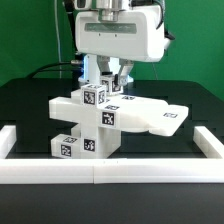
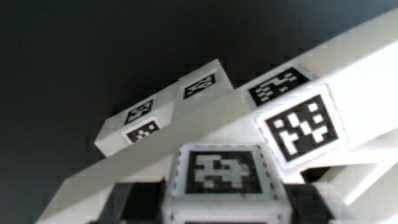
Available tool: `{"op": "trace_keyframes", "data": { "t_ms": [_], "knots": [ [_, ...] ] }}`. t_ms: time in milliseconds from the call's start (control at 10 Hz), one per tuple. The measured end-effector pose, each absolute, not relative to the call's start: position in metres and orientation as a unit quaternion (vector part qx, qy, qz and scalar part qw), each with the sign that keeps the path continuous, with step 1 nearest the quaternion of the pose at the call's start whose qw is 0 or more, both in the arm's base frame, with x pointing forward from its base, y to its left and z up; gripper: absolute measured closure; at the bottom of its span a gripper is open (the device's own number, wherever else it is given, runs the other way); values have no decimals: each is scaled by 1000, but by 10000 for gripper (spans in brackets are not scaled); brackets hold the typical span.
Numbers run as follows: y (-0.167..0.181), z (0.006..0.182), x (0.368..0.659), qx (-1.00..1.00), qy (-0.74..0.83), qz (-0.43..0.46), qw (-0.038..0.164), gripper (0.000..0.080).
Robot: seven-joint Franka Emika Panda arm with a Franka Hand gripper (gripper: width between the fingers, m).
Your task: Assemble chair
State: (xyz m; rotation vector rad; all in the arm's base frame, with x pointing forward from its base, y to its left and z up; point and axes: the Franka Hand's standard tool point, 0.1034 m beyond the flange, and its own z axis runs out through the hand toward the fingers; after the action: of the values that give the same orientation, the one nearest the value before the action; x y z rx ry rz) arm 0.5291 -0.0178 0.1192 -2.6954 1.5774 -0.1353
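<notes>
Chair (image 1: 105,118), a stiff, light-looking cluster of tagged white blocks; gripper (image 1: 113,84) above it closes narrowly on its top bar (image 2: 228,176), the likeliest handhold.

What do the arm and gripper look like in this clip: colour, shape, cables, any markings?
In the exterior view the arm ends in a bulky, glossy white housing with rounded edges and grey shading beneath. Dark cables run behind it at the top. The gripper below has short light grey fingers, with a blue glow beside them. No lettering or markings can be made out.
</notes>
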Motion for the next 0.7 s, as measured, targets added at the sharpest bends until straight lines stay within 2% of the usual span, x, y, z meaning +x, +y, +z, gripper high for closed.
{"op": "trace_keyframes", "data": {
  "t_ms": [200, 400, 500, 600, 700],
  "knots": [
    [-16, 119, 529, -820, 570, -41, 16, 509],
    [-16, 119, 529, -830, 556, -41, 14, 508],
    [-16, 117, 529, -844, 534, -41, 11, 275],
    [-16, 116, 528, -857, 513, -41, 8, 275],
    [-14, 116, 528, -876, 481, -41, 7, 176]
  ]
}}
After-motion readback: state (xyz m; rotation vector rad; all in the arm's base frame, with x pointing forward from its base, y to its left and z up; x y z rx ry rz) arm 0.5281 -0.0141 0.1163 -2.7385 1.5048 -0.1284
